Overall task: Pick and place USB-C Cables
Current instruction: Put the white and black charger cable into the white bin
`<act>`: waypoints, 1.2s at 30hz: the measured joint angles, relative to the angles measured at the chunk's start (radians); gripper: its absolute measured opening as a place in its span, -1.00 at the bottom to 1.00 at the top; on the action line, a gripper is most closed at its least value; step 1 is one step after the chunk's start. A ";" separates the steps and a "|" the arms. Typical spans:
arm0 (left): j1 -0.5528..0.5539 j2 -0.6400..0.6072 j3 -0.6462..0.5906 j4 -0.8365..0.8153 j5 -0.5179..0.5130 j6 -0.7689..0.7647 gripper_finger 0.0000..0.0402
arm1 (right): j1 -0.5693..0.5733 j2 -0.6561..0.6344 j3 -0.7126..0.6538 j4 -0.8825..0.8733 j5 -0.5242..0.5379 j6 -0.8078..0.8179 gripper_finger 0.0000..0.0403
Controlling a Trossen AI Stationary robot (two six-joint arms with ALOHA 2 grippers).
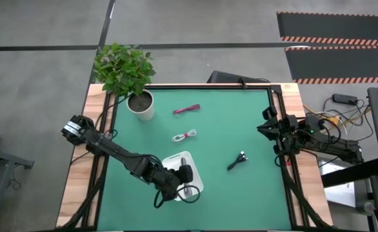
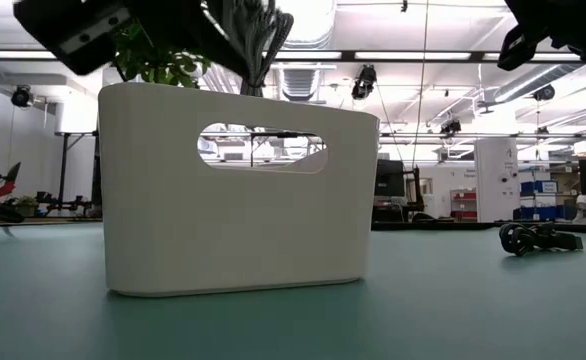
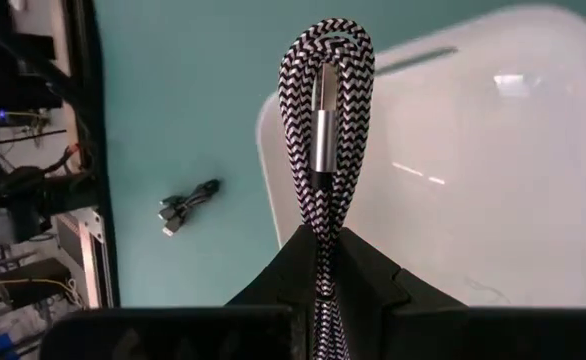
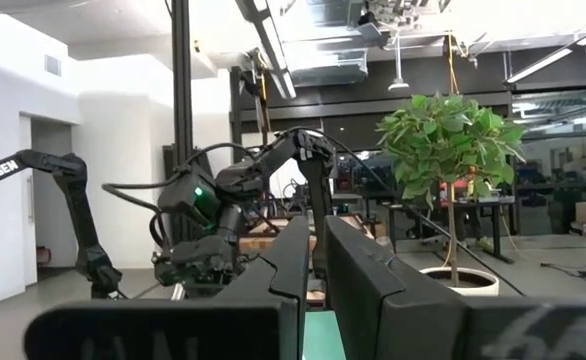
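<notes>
Pinched between my left gripper's [image 3: 323, 262] matt black fingers: a woven black-and-white braided cable [image 3: 325, 120]; beyond it, the smooth glossy white plastic tray [image 3: 493, 190].

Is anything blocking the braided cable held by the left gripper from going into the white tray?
Nothing visible does. The left gripper holds the grey braided cable right over the white tray, which looks empty beneath it.

Lighting even and bright, from ceiling strip lights [image 2: 303, 52] that blow out in the low view. Soft glare patches on the white rounded plastic tray [image 3: 493, 160] in the left wrist view. Faint shadows on the green table mat [image 1: 228, 129]. Near dark fingers [image 4: 303, 290] blurred in the right wrist view.
</notes>
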 joint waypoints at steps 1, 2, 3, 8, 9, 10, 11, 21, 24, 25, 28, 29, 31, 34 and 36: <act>0.000 0.000 -0.007 0.004 0.006 0.008 -0.95 | 0.000 0.000 0.000 0.000 0.000 0.000 -0.86; 0.000 0.000 -0.016 0.013 0.016 0.012 -0.95 | 0.000 0.000 0.000 0.000 0.000 -0.001 -0.86; 0.000 0.000 -0.026 0.019 0.029 0.014 -0.95 | 0.000 0.000 0.000 0.001 0.000 -0.001 -0.86; 0.004 0.000 -0.051 0.044 0.044 0.014 -0.95 | 0.000 0.000 0.000 0.003 0.000 -0.001 -0.86; 0.005 0.000 -0.051 0.048 0.044 0.014 -0.95 | 0.000 0.000 0.000 0.006 0.000 -0.002 -0.86; 0.008 0.000 -0.051 0.049 0.044 0.014 -0.95 | 0.000 0.000 0.000 0.010 0.000 -0.002 -0.86; 0.010 0.000 -0.051 0.049 0.043 0.014 -0.95 | 0.000 0.000 0.001 0.010 0.000 -0.002 -0.86; 0.037 0.000 -0.076 0.097 0.089 0.010 -0.95 | 0.000 0.000 0.003 0.008 0.000 -0.018 -0.86; 0.037 0.000 -0.104 0.140 0.091 -0.027 -0.94 | 0.000 0.000 0.003 0.009 0.001 -0.019 -0.86; 0.039 0.000 -0.110 0.151 0.091 -0.035 -0.93 | 0.000 0.000 0.003 0.008 0.001 -0.020 -0.86; 0.046 0.000 -0.114 0.145 0.095 -0.037 -0.91 | 0.000 0.000 0.003 0.008 0.001 -0.023 -0.86; 0.050 0.000 -0.114 0.147 0.095 -0.038 -0.90 | 0.000 0.000 0.003 0.008 0.001 -0.024 -0.86; 0.054 0.000 -0.113 0.147 0.094 -0.038 -0.90 | 0.000 0.000 0.003 0.008 0.001 -0.023 -0.86; 0.055 0.000 -0.113 0.146 0.094 -0.038 -0.90 | 0.000 0.000 0.003 0.008 0.001 -0.019 -0.86; 0.058 0.006 -0.112 0.150 0.094 -0.038 -0.89 | 0.000 0.000 0.003 0.007 0.000 -0.019 -0.86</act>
